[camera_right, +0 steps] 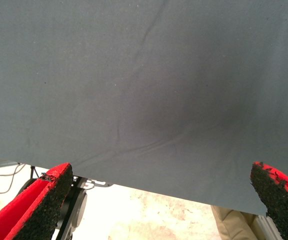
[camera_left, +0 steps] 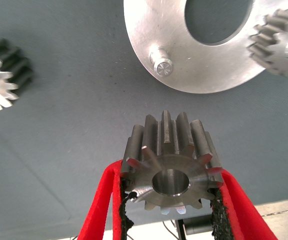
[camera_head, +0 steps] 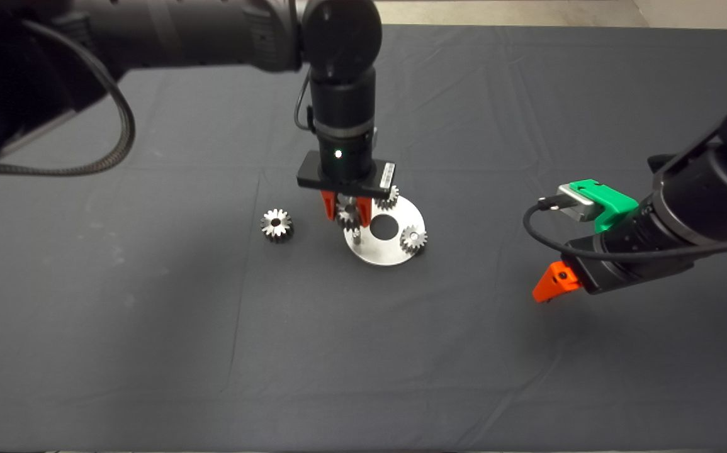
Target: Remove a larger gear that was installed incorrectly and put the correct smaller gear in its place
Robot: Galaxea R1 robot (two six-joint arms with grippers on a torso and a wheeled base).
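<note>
Starting with the head view: the left gripper (camera_head: pixel 346 214) is recorded just above frame centre, hung straight down from a black arm entering at the upper left, its red fingers closed on a smaller gear (camera_head: pixel 347 216) held above the left edge of a round steel plate (camera_head: pixel 381 253). On that plate a bare pin (camera_head: pixel 355 238) is seen at the lower left beside a large centre hole, a second small gear (camera_head: pixel 413 238) is seated at the right rim, and a third small gear (camera_head: pixel 388 198) is partly hidden under the wrist at the upper rim. The larger gear (camera_head: pixel 276 224) is listed left of the plate, lying apart from it on the dark mat (camera_head: pixel 149 340). The right gripper (camera_head: pixel 552 284) is logged at the right of the frame, clear of the plate, over bare mat. In the left wrist view, the smaller gear (camera_left: pixel 170 167) is clamped between the two black pads (camera_left: pixel 122 200), bore facing the camera; the plate (camera_left: pixel 149 35) with its pin (camera_left: pixel 162 64) is shown in the upper part of the frame, one seated gear (camera_left: pixel 279 42) at the upper right, the larger gear (camera_left: pixel 1 72) at the left edge. In the right wrist view, the right gripper (camera_right: pixel 159 200) is shown with its fingers spread wide and nothing between them, only mat (camera_right: pixel 144 75) and pale floor behind.
</note>
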